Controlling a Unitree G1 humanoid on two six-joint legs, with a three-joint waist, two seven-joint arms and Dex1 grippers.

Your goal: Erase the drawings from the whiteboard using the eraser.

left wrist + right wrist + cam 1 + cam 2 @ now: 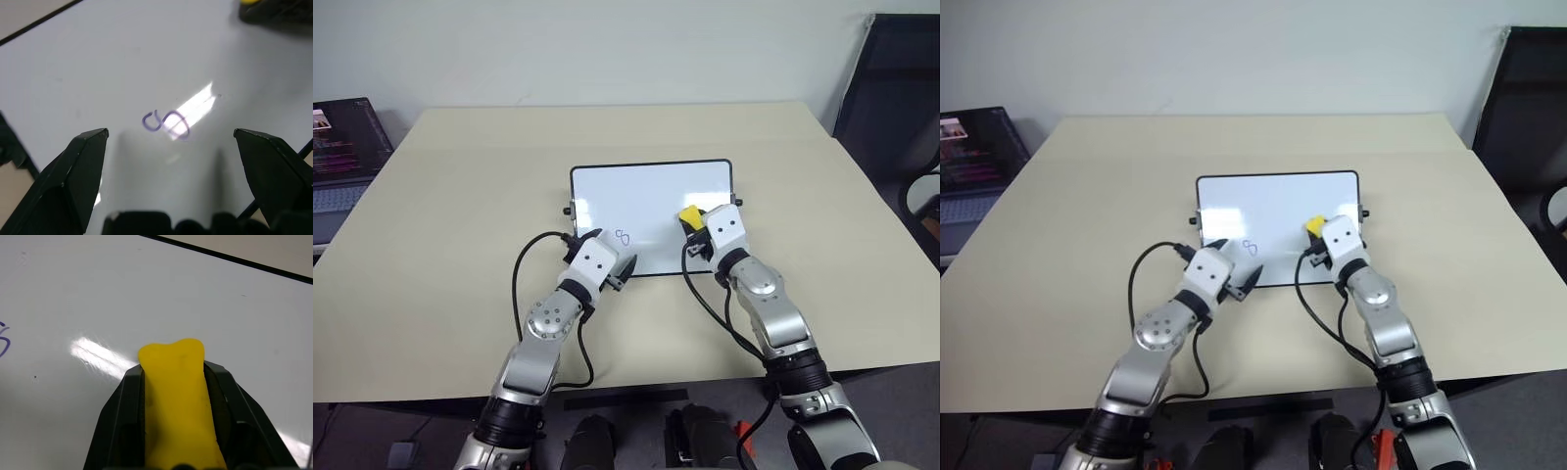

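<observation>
Right gripper is clamped on the eraser, over the right part of the whiteboard. Left gripper hangs with jaws wide apart and empty over the board's near edge, left of centre. Just one drawing is visible, an "8"-like squiggle near the near edge, between the two grippers. My read: the next stroke should carry the eraser left toward that mark, pad flat on the board, light pressure, short passes, with the left gripper kept off the path or used to steady the frame. The head views give the layout on the table, with a laptop far left. The left wrist view shows the mark's purple loops and the glare across them; the right wrist view shows how the yellow block is pinched between the fingers.
</observation>
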